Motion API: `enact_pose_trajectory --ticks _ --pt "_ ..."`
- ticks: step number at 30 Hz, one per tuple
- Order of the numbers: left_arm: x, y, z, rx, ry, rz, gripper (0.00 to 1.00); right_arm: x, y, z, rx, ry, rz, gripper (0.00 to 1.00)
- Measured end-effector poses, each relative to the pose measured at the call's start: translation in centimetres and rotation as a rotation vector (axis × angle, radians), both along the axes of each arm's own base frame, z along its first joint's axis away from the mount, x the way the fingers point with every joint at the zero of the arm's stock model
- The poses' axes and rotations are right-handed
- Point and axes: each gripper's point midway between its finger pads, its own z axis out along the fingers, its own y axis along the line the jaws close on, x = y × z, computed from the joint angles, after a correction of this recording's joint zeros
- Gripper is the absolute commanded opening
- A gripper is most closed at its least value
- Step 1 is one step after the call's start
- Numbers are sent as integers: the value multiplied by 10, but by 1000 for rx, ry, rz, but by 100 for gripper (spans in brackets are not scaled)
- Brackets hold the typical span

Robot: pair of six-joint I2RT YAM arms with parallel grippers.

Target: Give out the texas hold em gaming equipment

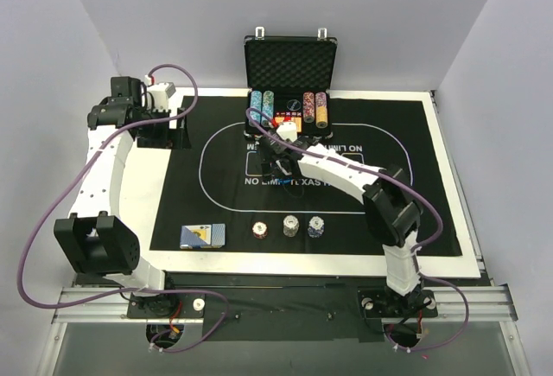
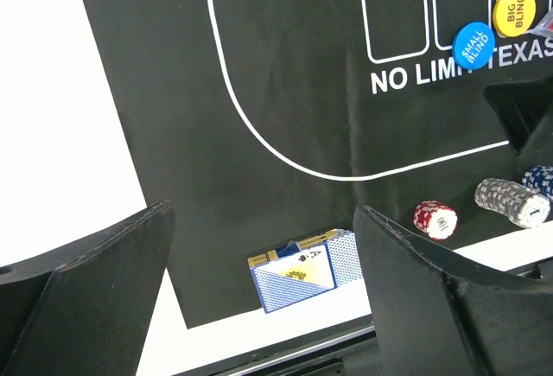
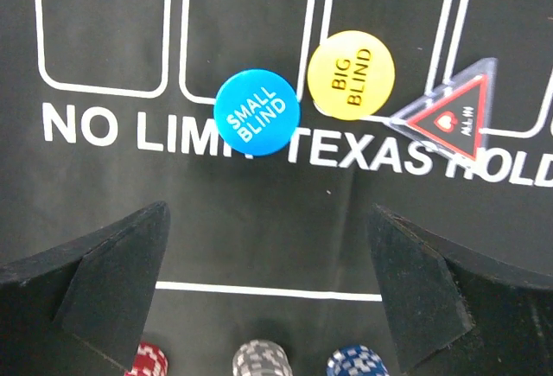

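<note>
Both sets are spread, empty: the small blind disc [image 3: 257,111] is sighted just far of the right fingers [image 3: 104,281], well apart from the left fingers [image 2: 95,281].

Black mat [image 1: 397,134] lies flat across the white tabletop [image 1: 302,263], its white oval line and block lettering sharp in both wrist views. At its far edge a black case [image 1: 289,63] sits open, foam-lined lid standing up, columns of chips [image 1: 263,102] lined in its tray. A metal rail [image 1: 86,305] runs along the near edge, and pale walls [image 1: 52,47] close in.
</note>
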Motion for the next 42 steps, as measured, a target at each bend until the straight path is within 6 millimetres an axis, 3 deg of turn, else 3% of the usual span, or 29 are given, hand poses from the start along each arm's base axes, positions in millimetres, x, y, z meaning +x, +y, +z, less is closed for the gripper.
enact_pose_trajectory --ticks 10,18,28,42 --pt "1 9 1 -7 -6 19 95 12 27 -44 22 64 2 82" --pt "4 17 2 -15 -12 43 95 17 27 -50 48 77 -25 81" --pt "7 15 4 -29 -25 43 95 20 6 -65 40 106 -70 79" --pt "10 15 6 -32 -39 49 95 20 19 -70 79 112 -52 72"
